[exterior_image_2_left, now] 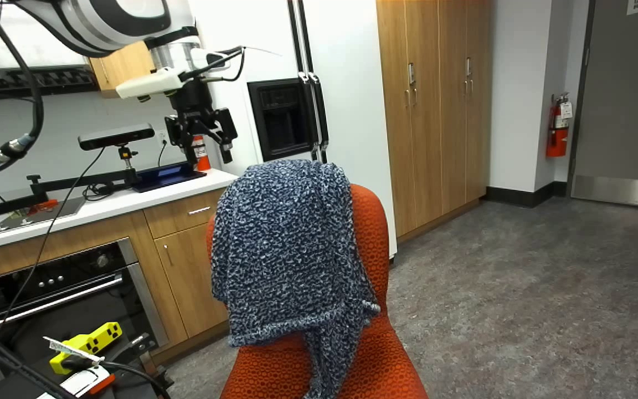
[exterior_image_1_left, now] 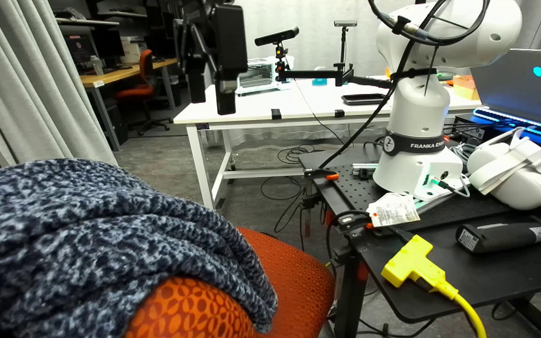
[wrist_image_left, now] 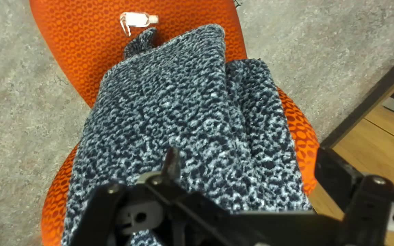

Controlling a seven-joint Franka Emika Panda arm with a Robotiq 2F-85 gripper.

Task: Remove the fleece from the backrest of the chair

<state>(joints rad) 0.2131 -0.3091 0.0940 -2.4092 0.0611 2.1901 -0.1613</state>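
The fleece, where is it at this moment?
In an exterior view, the fleece is draped over the orange chair backrest, near the middle, below and to the right of the open claw.

Free air between tool (exterior_image_2_left: 209, 154) and fleece (exterior_image_2_left: 286, 249); jaws stand wide apart. Backrest (exterior_image_2_left: 371, 238) sits under the fleece, blocks a straight pass. Chair seat (wrist_image_left: 80, 37) closes off below, small bottle (wrist_image_left: 136, 19) on it just beside the fleece's hanging end. Clear floor (wrist_image_left: 19, 112) on both sides of it in the wrist view; wooden cabinets (exterior_image_2_left: 435, 127) well back. Black table (exterior_image_1_left: 500, 277) with yellow power block (exterior_image_1_left: 413, 263) near the chair seat. Mounted camera (exterior_image_2_left: 115, 136) juts out beside the tool in both exterior views; depth gap unclear.
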